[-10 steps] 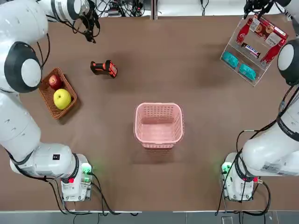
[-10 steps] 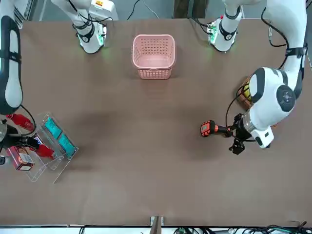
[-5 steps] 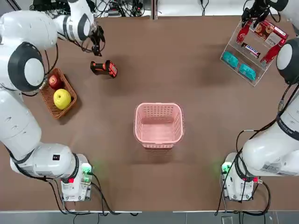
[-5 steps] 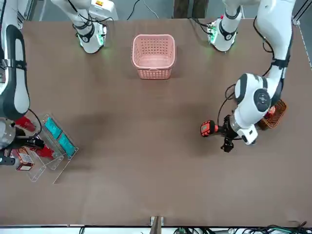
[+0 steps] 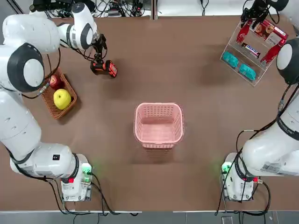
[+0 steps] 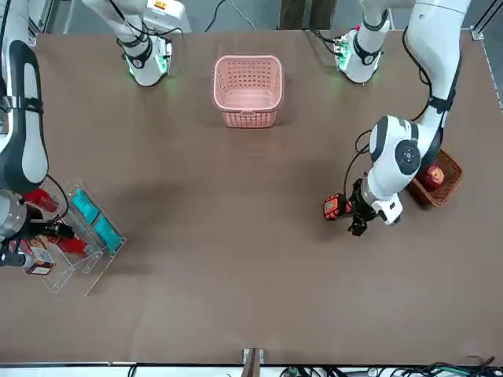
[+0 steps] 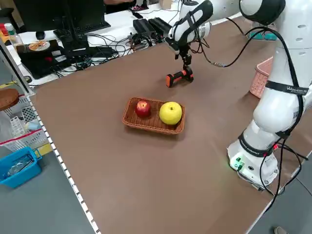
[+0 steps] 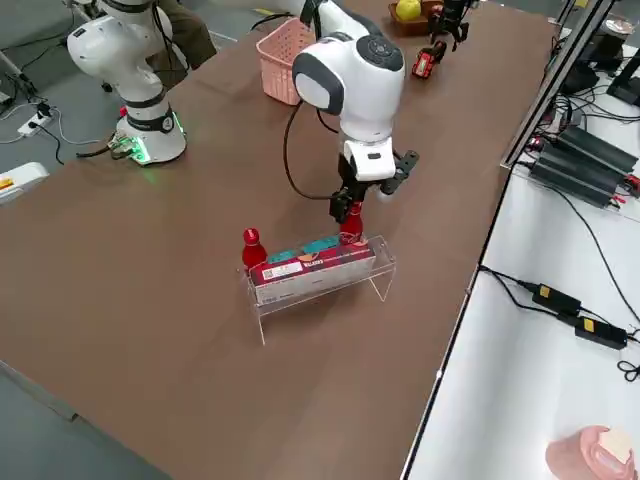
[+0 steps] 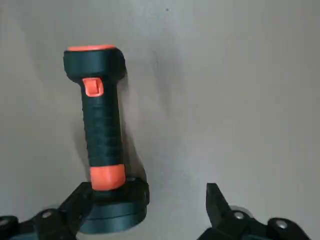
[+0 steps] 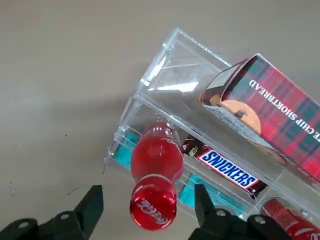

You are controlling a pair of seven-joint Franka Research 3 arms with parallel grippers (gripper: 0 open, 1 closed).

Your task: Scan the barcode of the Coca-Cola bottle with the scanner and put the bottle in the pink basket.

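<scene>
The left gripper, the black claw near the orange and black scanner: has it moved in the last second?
Yes. In the top view the left gripper has come down from the table's far edge toward the orange and black pistol-shaped scanner, which has stayed put; it now hangs open over the handle.

A robotics lab is indicated. Two white arms are bolted to a brown table (image 5: pixel 210 116), their bases lit green, with cables trailing from them. Beyond the table edge, a white bench (image 8: pixel 520 330) is seen carrying power bricks and leads, and monitors (image 7: pixel 58 19) with tangled wiring stand on a side desk. A clear acrylic rack (image 8: pixel 320 275) stocked with mock shop goods is set out like a test prop.
</scene>
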